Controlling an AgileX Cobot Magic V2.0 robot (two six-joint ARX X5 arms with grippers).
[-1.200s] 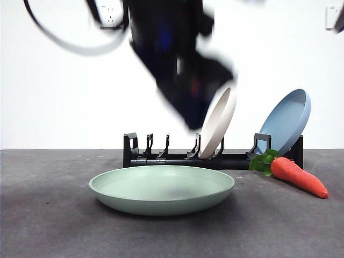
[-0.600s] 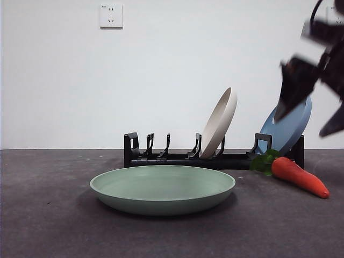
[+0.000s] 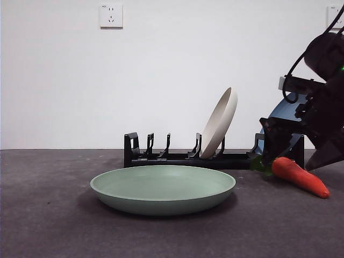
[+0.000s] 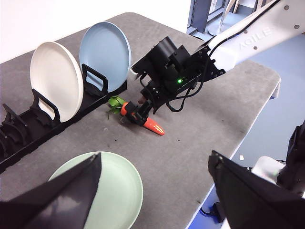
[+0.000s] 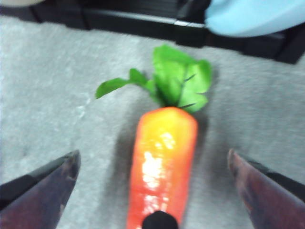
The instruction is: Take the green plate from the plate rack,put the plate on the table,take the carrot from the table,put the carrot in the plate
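Right gripper (image 5: 152, 191) fingers wide astride carrot (image 5: 162, 167) — seemingly untouched, left gripper (image 4: 155, 191) fingers wide.

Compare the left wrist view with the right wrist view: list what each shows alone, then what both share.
Only the left wrist view shows the green plate flat on the table, the cream plate standing in the plate rack, and part of the right arm. Only the right wrist view shows the right hand open, straddling the carrot. Both share the carrot, blue plate and rack.

White arm link (image 4: 267, 24) w/ grey lettering, black wrist block (image 4: 174, 71), green LED, black cables.
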